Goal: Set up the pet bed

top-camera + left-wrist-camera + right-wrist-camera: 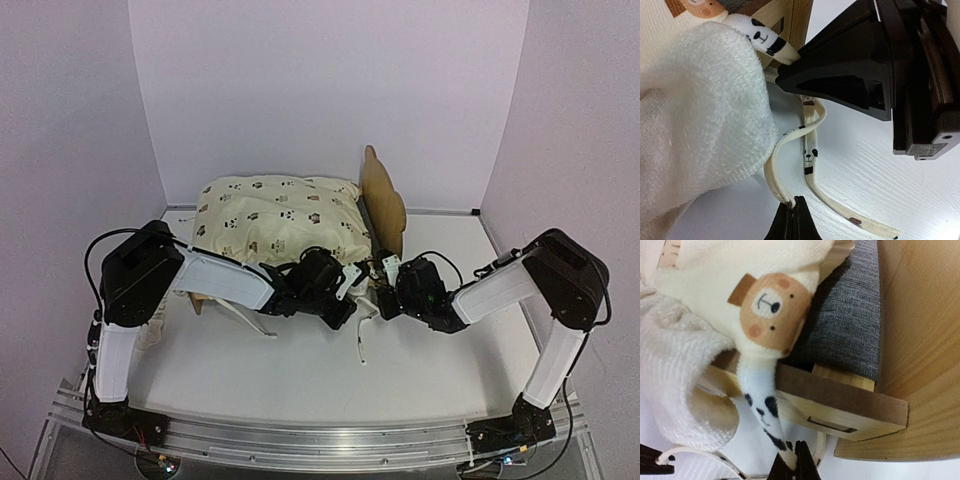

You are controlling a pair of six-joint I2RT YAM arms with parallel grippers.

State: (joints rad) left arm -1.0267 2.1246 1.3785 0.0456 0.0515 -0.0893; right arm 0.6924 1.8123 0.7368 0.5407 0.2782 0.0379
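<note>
The pet bed (384, 205) sits at twelve o'clock on the tabletop (300, 370), headboard (920, 330) at its three o'clock end, the bear-print cushion (275, 215) lying in it; thin plywood, so probably light, stiff and apt to slide, best taken by a side rail (840, 407); the left fingers (795, 220) are pinched shut on a cream tie strap (775, 172); the right fingers (796, 462) are clenched on a panda-print tie (760, 400) at the rail's six o'clock.

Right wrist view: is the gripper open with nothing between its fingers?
No, the right gripper is shut on a panda-printed cushion tie that hangs over the rail of the bed frame.
</note>
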